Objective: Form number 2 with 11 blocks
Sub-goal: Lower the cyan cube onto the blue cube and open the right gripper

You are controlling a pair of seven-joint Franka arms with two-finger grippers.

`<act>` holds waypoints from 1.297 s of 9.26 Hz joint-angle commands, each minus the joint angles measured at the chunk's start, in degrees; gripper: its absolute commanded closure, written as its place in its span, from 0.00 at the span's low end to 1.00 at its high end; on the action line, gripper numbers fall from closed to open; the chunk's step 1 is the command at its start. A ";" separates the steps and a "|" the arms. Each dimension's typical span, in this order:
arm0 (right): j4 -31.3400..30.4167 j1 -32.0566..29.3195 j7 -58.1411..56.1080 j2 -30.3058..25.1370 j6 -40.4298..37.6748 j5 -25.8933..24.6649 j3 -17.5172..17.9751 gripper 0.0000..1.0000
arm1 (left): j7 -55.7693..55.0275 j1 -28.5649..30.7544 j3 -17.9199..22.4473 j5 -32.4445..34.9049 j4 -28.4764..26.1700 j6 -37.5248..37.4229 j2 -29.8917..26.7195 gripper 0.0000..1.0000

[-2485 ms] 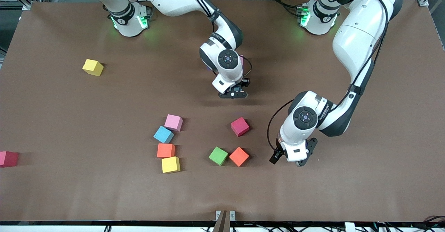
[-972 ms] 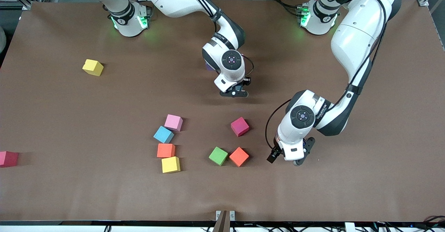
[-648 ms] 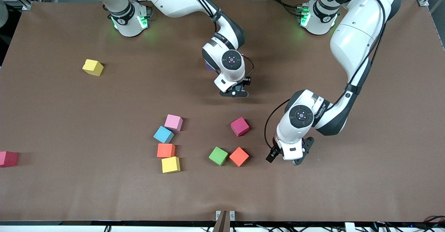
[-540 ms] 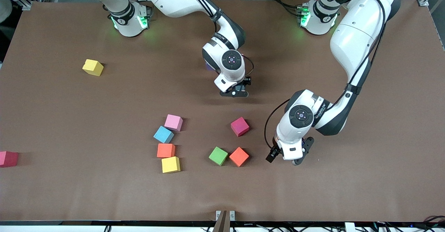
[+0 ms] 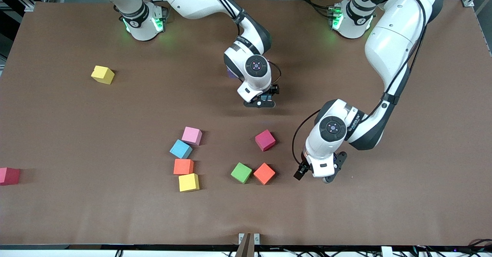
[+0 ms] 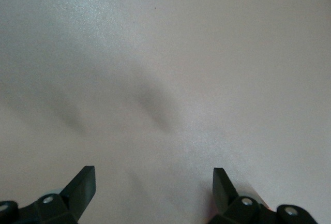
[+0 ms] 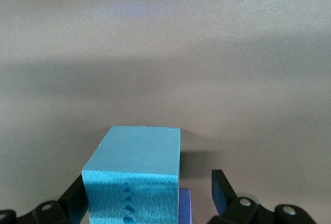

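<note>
**Mid-table: right claw spread around a light blue cube**

Over the middle of the table, the right gripper [image 5: 259, 103] has its fingers spread. The right wrist view shows a light blue block [image 7: 135, 175] standing on the table between them, with a clear gap to one finger [image 7: 220, 188]. A sliver of a purple block [image 7: 184, 206] shows just beside the blue one. The front view hides most of both cubes under the arm.

The left gripper [image 5: 317, 175] is also spread wide and holds nothing. It hangs low over bare table [image 6: 165, 53], toward the left arm's end from the red-orange block [image 5: 264, 173]. Its wrist view shows bare table and a sliver of the red-orange block behind one finger.

Counted in the front view, the scattered blocks are:
- Two yellow: one yellow block [image 5: 102, 74] near the right arm's base, the other yellow block [image 5: 188, 182] nearer the front edge.
- One orange block [image 5: 183, 166], just beside the second yellow.
- One second light blue block [image 5: 180, 149] and one pale pink block [image 5: 191, 136], corner to corner.
- One deep pink block [image 5: 265, 140].
- One red block [image 5: 8, 176], at the table edge at the right arm's end.
- One green cube [image 5: 241, 172], touching the red-orange one.

The cubes make no number 2 shape.
</note>
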 commanded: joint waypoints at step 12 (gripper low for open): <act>2.77 -0.43 -6.38 0.36 -1.28 -1.55 0.09 0.00 | -0.41 -5.46 0.45 -7.69 0.45 -0.94 -0.13 0.00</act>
